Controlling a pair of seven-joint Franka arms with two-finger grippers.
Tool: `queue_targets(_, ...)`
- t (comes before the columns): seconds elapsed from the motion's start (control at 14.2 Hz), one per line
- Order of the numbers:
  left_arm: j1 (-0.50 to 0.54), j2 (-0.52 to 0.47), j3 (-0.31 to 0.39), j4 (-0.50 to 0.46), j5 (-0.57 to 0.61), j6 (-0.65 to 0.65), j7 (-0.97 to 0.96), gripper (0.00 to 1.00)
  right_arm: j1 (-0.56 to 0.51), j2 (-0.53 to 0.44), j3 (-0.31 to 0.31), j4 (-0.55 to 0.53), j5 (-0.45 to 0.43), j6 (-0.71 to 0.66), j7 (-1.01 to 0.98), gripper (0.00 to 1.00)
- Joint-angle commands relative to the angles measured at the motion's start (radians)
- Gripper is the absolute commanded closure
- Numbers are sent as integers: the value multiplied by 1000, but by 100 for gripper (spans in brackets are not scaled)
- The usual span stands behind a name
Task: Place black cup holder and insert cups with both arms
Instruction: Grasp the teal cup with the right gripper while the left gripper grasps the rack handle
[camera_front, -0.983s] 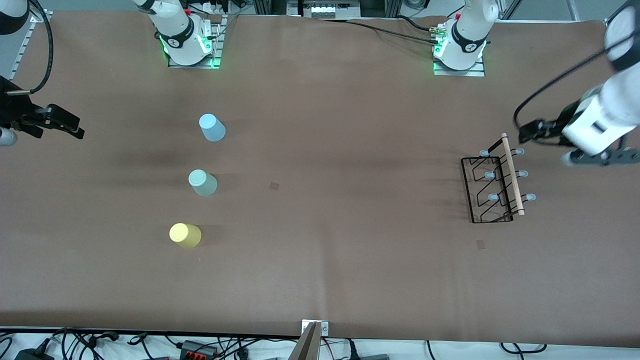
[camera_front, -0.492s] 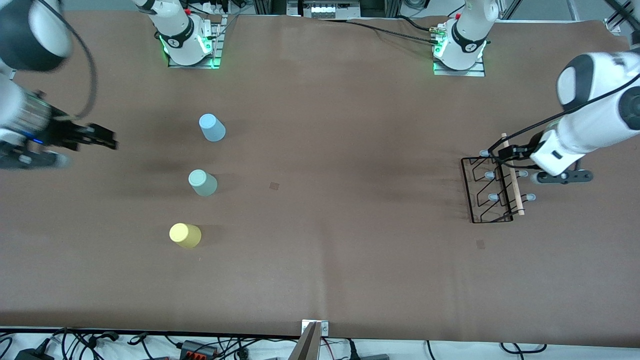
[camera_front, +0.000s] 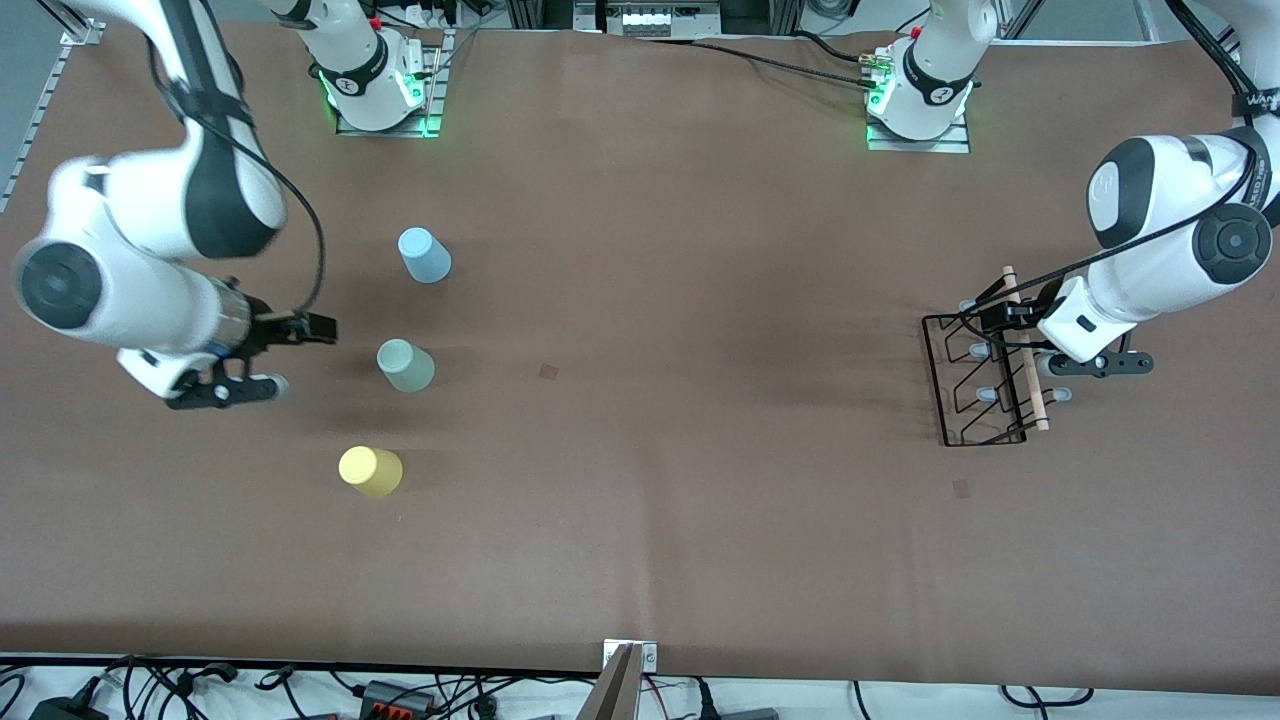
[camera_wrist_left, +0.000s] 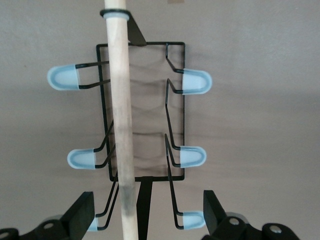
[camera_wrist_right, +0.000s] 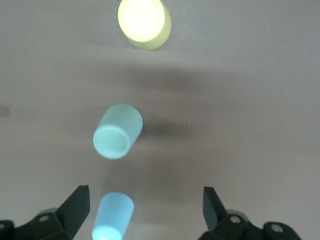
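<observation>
The black cup holder (camera_front: 985, 380) stands toward the left arm's end of the table, with a wooden rod handle (camera_front: 1026, 355) on top. My left gripper (camera_front: 988, 319) is open over the end of the holder that is farther from the front camera. In the left wrist view the rod (camera_wrist_left: 121, 125) and pegs lie between and ahead of the open left gripper (camera_wrist_left: 148, 215). The light blue cup (camera_front: 424, 255), pale green cup (camera_front: 405, 365) and yellow cup (camera_front: 370, 470) stand in a row toward the right arm's end. My right gripper (camera_front: 312, 328) is open and empty in the air beside the pale green cup (camera_wrist_right: 117, 131).
The right wrist view also shows the yellow cup (camera_wrist_right: 144, 22) and the light blue cup (camera_wrist_right: 114, 215) under the open right gripper (camera_wrist_right: 145, 212). Two small dark marks (camera_front: 548, 371) lie on the brown table. Cables run along the table's front edge.
The right arm has swung in from the table's end, bringing its gripper close to the pale green cup. The left gripper has moved over the holder's handle end. Cups and holder have not moved.
</observation>
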Motion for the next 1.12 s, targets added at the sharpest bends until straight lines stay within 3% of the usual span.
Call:
queue_targets(0.0,8,24,2,3,49,22,16,22,30,45,-3,-9,1,55,73,0)
queue_targets(0.14,8,28,1,3,65,24,12,25,33,74,-1,-15,4,66,127,0)
queue_targets(0.42,8,31,1,7,65,24,8,47,74,110,-1,-73,6,185,227,0)
queue_targets(0.49,8,36,1,15,66,22,8,55,80,108,-1,-102,6,214,251,0)
queue_targets(0.63,8,44,1,21,65,21,14,81,83,110,0,-142,10,256,264,0)
queue_targets(0.77,8,45,1,21,65,18,14,99,80,120,-1,-150,121,262,262,0)
queue_targets(0.98,8,38,-7,42,66,-10,9,99,82,126,-1,-153,142,262,261,0)
queue_targets(1.05,-5,31,-13,85,66,-109,11,99,82,134,-1,-158,142,262,259,0)
